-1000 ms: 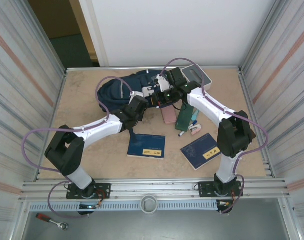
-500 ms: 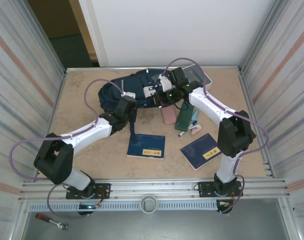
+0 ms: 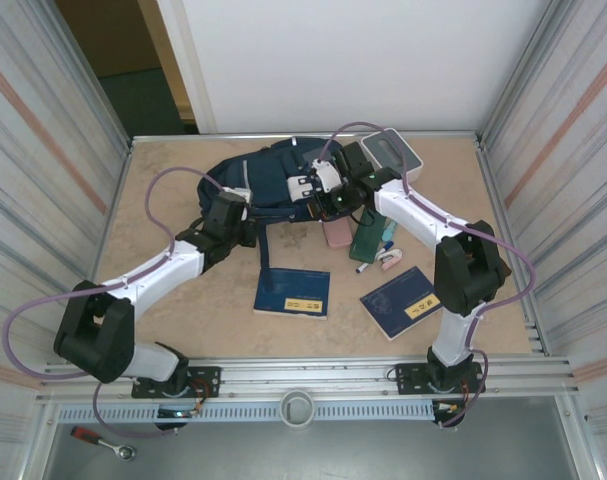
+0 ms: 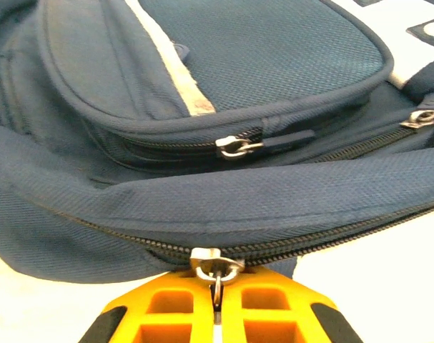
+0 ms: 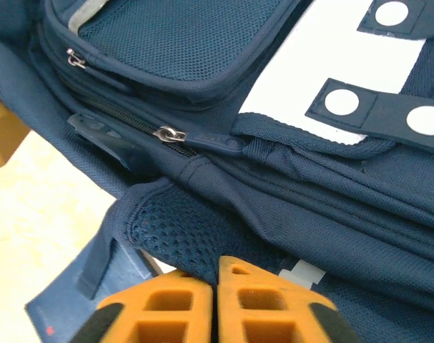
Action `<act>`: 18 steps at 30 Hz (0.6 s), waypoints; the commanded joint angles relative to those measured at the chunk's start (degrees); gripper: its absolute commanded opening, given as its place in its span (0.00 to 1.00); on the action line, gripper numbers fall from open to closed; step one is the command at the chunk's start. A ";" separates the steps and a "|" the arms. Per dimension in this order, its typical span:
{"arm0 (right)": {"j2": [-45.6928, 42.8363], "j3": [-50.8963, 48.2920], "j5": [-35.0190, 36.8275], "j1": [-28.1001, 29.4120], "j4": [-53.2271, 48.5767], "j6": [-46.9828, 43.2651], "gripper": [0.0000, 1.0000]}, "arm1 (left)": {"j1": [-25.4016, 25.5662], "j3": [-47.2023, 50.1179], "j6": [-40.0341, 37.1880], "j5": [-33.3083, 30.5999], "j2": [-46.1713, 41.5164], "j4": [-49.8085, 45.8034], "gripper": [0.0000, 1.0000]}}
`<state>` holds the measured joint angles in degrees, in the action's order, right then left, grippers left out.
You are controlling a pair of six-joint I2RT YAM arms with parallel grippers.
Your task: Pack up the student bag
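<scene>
We see one student bag (image 3: 268, 180) lying at the back of the table (image 3: 163, 160), in the middle. Our left gripper (image 4: 217, 304) pinches one silver zipper pull (image 4: 217, 266) on the bag. Our right gripper (image 5: 215, 289) has its two fingers pressed together, right by the bag's mesh. Two blue booklets (image 3: 292, 292) lie in front.

We log a lab test cell: corrugated metal walls (image 3: 53, 150) well left and right of the right claw (image 3: 306, 190), tan table (image 3: 483, 200) under it, aluminium mounting rail (image 3: 303, 372) and wrench (image 3: 101, 440) in front of it.
</scene>
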<state>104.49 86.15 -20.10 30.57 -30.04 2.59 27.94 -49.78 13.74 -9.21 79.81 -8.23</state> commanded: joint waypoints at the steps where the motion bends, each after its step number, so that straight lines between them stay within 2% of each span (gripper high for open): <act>1: -4.62 -1.34 5.59 2.19 0.98 -6.67 0.35 | -1.29 0.47 1.33 8.08 -3.33 1.27 0.00; 2: -5.56 -2.50 6.14 2.97 2.46 -7.94 0.44 | -1.85 0.67 1.84 10.14 -3.51 1.74 0.00; 5: -6.81 -5.72 5.71 5.11 8.42 -11.14 0.59 | -2.94 1.09 2.81 13.59 -3.94 2.49 0.00; 9: -3.46 -4.93 3.33 7.12 11.63 -14.19 0.67 | -3.07 1.09 2.70 14.14 -4.21 2.00 0.00; 10: -2.36 -4.49 2.42 7.61 12.35 -14.67 0.72 | -3.07 1.26 2.69 14.13 -4.38 1.89 0.00; 14: 0.87 -3.78 0.75 9.27 15.70 -16.39 0.74 | -3.25 1.73 3.04 14.18 -5.18 1.54 0.00; 18: 4.37 -1.00 1.71 10.25 15.75 -18.31 0.70 | -3.51 2.01 3.20 14.38 -5.72 1.29 0.00</act>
<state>106.83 82.11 -18.02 40.21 -16.19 -12.80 25.06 -47.90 16.34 3.79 77.08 -8.38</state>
